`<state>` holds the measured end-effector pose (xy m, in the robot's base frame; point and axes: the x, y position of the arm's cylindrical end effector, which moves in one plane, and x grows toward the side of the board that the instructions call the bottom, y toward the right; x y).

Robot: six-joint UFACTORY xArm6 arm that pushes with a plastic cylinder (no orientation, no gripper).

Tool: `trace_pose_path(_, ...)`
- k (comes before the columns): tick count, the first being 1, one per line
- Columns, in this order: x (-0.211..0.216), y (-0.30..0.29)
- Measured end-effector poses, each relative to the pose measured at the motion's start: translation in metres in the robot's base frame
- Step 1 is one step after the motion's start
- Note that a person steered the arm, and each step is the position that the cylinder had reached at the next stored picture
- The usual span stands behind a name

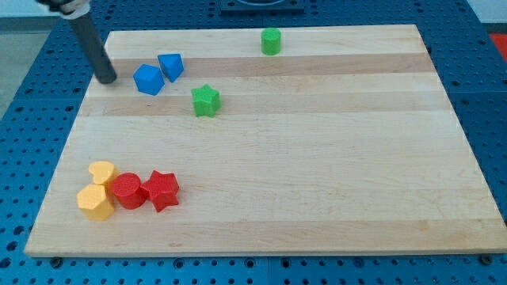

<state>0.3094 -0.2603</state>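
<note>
My tip [108, 79] rests on the wooden board [317, 158] near its upper left corner, the dark rod slanting up to the view's top left. The nearest block is a blue cube-like block [148, 80], a short gap to the tip's right, not touching. A second blue block [171, 66], wedge-like, sits against it on the upper right. A green star [205, 100] lies further right and slightly lower.
A green cylinder [271, 41] stands near the board's top edge. At the lower left cluster a yellow heart [102, 172], a yellow hexagonal block [96, 202], a red cylinder [127, 191] and a red star [162, 190]. Blue perforated table surrounds the board.
</note>
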Motion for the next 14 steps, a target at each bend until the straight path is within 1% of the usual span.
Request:
trace_pose_path(1, -0.021, 0.039)
trace_pose_path(2, -0.023, 0.078)
trace_pose_path(3, -0.015, 0.080)
trace_pose_path(5, 0.017, 0.067)
trace_pose_path(6, 0.018, 0.061)
trace_pose_path(8, 0.017, 0.033)
trace_pose_path(10, 0.033, 0.026)
trace_pose_path(12, 0.077, 0.033)
trace_pose_path(13, 0.080, 0.055)
trace_pose_path(14, 0.093, 0.074)
